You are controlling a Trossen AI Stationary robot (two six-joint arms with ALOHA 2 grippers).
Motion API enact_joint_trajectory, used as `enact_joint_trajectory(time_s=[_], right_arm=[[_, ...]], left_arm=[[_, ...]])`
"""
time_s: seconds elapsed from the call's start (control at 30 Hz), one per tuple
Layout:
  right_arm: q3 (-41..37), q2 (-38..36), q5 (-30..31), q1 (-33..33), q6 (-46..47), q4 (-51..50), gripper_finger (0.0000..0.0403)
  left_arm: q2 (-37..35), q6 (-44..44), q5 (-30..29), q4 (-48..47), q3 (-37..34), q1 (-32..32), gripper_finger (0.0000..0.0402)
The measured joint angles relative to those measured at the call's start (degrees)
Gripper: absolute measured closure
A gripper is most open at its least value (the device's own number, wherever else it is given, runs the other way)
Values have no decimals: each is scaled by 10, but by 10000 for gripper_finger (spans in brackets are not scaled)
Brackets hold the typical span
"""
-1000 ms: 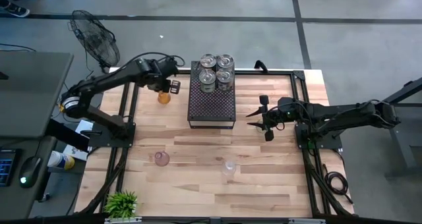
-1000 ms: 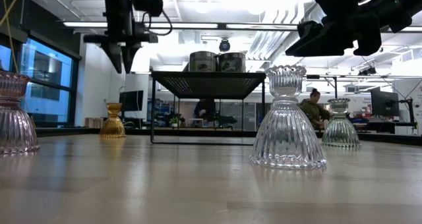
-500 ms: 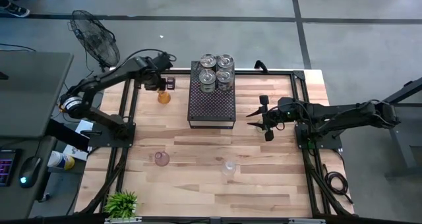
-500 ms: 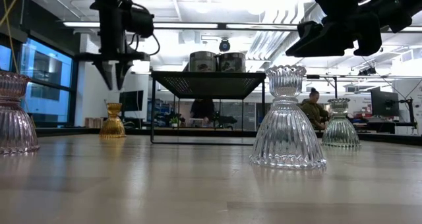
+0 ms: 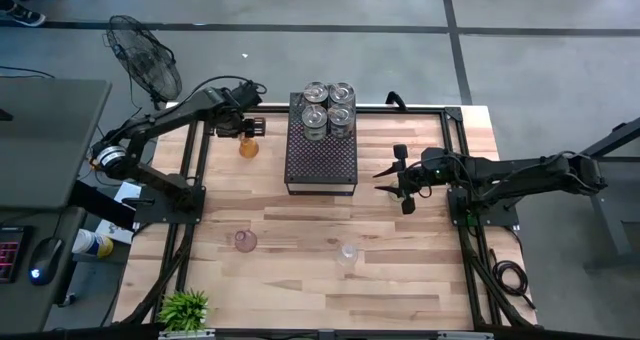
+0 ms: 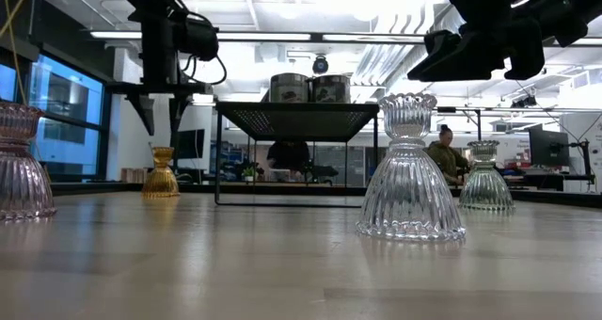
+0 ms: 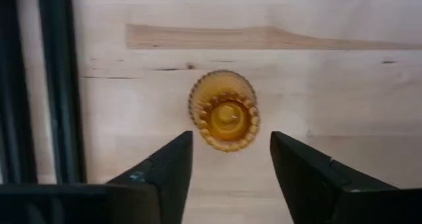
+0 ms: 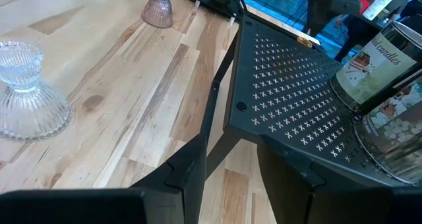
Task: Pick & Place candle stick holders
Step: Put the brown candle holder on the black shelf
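Observation:
An amber candle stick holder stands upright on its base near the table's far left, left of the black perforated tray. My left gripper hangs open above it, pointing down. One finger stands on each side and touches nothing; the low view shows the fingertips just above the holder. Several silver-lidded jars stand on the tray's far end. A pinkish holder and a clear one stand near the table's front. My right gripper waits open, right of the tray.
The tray stands on thin legs, raised above the table. In the low view another clear holder stands farther back on the right. A small green plant sits at the near left corner. A fan stands beyond the far left corner.
My left gripper has come down and shifted toward the table's left edge, ending over the amber holder. Its fingers have then opened. The holders and my right arm have kept still.

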Motion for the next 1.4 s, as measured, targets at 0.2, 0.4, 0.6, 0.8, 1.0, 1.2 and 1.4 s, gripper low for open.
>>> enact_joint_trajectory(time_s=[0.2,0.4,0.6,0.8,1.0,1.2,1.4], right_arm=[[0,0,0,0,0,0,274],[0,0,0,0,0,-1,274],[0,0,0,0,0,-1,274],[0,0,0,0,0,-1,274],[0,0,0,0,0,-1,274],[0,0,0,0,0,-1,274],[0,0,0,0,0,-1,274]], left_arm=[[8,-5,-18,-2,0,15,193],[35,-5,-2,-6,0,36,193],[38,3,-1,-4,0,50,193],[38,5,8,-15,0,51,193],[38,5,10,-17,0,51,193],[38,-8,11,2,-31,51,193],[38,-7,10,12,-37,51,193]])
